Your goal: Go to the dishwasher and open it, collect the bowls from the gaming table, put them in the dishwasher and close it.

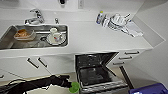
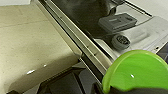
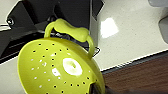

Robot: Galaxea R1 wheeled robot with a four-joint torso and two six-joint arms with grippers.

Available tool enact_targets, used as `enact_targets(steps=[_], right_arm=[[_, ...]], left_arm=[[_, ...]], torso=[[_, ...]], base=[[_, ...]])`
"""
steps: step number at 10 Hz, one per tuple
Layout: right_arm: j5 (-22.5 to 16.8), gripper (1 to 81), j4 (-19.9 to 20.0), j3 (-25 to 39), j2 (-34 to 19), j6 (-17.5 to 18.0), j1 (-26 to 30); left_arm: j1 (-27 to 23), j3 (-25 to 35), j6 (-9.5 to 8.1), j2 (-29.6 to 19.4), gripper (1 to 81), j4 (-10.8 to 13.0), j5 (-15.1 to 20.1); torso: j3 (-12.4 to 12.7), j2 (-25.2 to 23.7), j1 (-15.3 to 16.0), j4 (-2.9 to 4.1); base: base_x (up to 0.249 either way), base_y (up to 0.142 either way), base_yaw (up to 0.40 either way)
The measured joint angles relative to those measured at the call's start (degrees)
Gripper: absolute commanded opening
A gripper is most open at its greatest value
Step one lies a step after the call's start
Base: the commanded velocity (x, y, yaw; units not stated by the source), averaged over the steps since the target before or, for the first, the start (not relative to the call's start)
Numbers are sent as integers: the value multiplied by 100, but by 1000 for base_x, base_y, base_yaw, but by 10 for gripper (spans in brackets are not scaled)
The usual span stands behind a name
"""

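The dishwasher stands open under the white counter, its door folded down and its dark inside showing. My left gripper comes in low from the left, shut on a lime-green bowl just left of the lowered door. In the left wrist view that bowl hangs beside the door's steel inner face. In the right wrist view the same yellow-green bowl, perforated and with a loop handle, is held above the pale floor by my left gripper. The gaming table is out of view.
A steel sink with a faucet holds dishes at the left. White cabinet doors flank the dishwasher, and drawers sit on its right. A bottle and piled dishes stand on the counter. A blue object lies at the lower right.
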Motion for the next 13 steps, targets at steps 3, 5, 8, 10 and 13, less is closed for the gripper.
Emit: enact_targets(steps=[3, 5, 8, 10, 13], right_arm=[[45, 10, 0, 0, 0, 0, -13], [65, 10, 0, 11, 0, -1, -32], [95, 10, 7, 11, 4, 0, -29], [98, 10, 7, 10, 69, 0, -27], [98, 10, 7, 7, 77, 0, -27]], left_arm=[[-394, -455, -1, 521, 10, -46, 172], [-664, -689, -4, 745, 10, -52, 321], [-797, -890, -17, 1323, 10, -55, 428], [-807, -1133, -20, 1773, 10, -55, 469], [-818, -1563, -22, 2486, 10, -48, 496]], torso=[[0, 2, 2, 0], [-2, 2, 2, 0], [-2, 2, 4, 0], [-2, 4, 4, 0], [-2, 4, 4, 0]], base=[[0, 0, 0], [0, 0, 0], [0, 0, 0], [0, 0, 0], [0, 0, 0]])
